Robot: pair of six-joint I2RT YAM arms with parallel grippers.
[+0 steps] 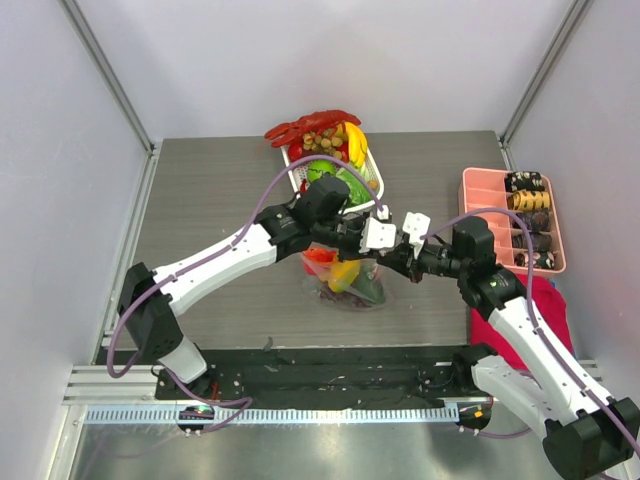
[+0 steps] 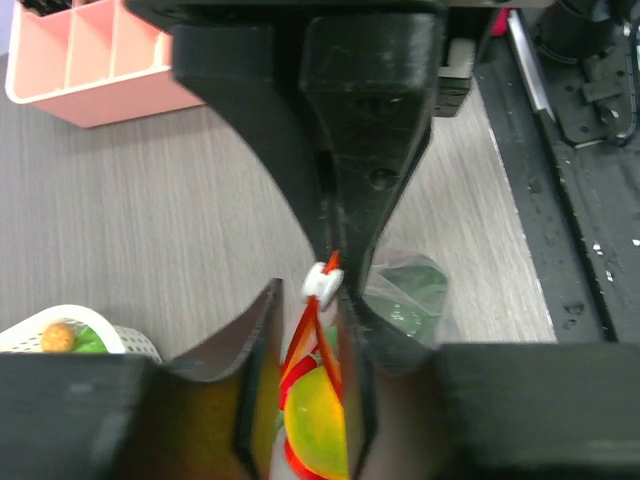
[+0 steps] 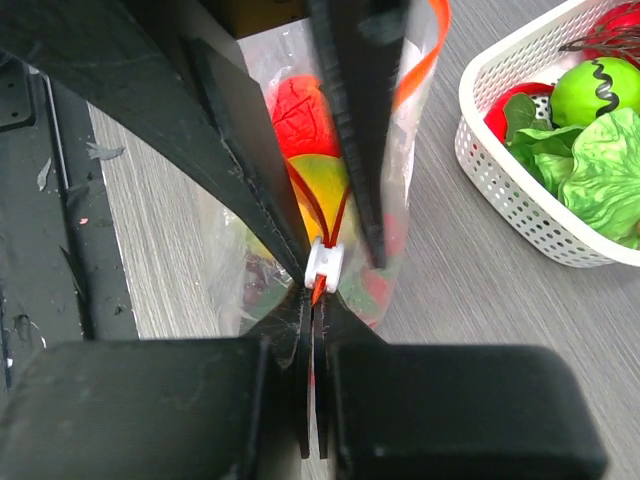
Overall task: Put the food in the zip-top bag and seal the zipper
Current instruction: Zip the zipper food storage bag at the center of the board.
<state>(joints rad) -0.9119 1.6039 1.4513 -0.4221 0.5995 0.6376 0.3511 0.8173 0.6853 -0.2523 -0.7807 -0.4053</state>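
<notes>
Zipper (image 3: 325,264) between right fingers (image 3: 420,400)

Plain white walls (image 1: 300,60) enclose a grey wood-grain table (image 1: 220,190), a black mat (image 1: 330,375) along its near edge.

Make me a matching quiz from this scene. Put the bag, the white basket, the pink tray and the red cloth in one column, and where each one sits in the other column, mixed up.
Things
1. bag
2. white basket
3. pink tray
4. red cloth

Places
A. right side of the table, rolled socks in it
B. near right, beneath the right arm
C. middle of the table, toy food showing through it
D. back of the table, heaped with toy fruit

Pairs: 1-C, 2-D, 3-A, 4-B
</notes>
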